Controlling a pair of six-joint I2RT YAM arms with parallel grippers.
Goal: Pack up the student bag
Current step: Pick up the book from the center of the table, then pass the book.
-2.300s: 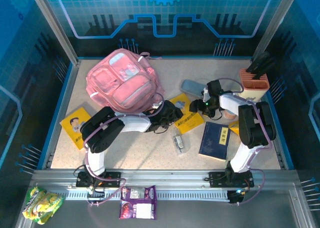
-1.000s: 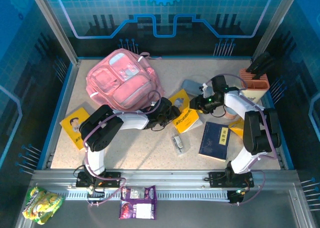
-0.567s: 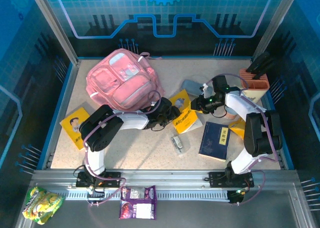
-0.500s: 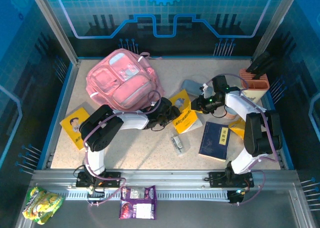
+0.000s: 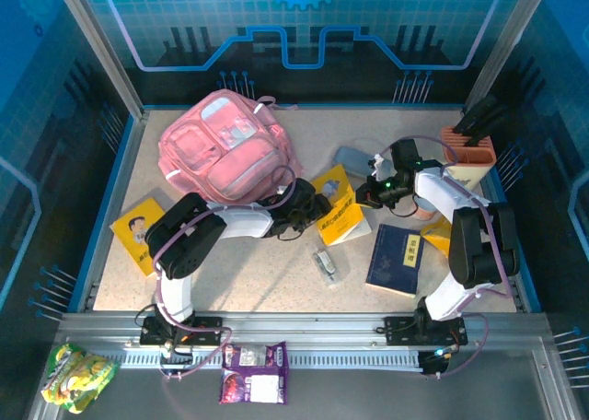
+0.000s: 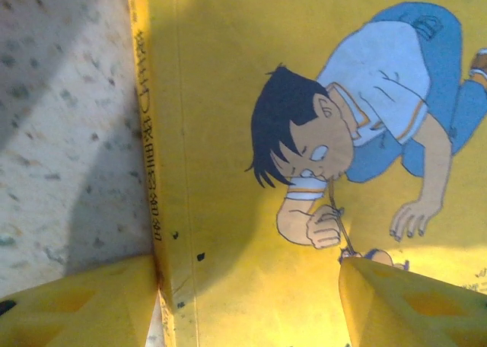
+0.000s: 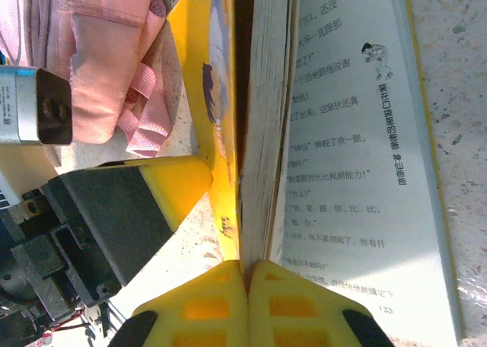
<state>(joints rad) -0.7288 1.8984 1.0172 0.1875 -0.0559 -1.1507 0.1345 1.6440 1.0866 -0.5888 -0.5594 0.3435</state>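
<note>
At the centre of the top view, a thin yellow paperback book (image 5: 337, 210) with a cartoon boy on its cover lies partly opened on the speckled beige table (image 5: 276, 273), between the two arms. The left gripper (image 5: 310, 208) meets it from the left with its jaws spread wide. In its wrist view the yellow fingertips (image 6: 76, 301) sit at the lower corners, with the spine side of the cover between them. The right gripper (image 7: 247, 275) is at the book's right side. Its yellow pads are pressed together at the lower end of the raised block of pages, and it is not clear whether a leaf is caught between them. The large soft pink fabric student bag (image 5: 225, 151) lies in the upper left of the table, its lower right corner near the left gripper. A dark blue hardback book (image 5: 396, 259) lies apart, to the lower right.
</note>
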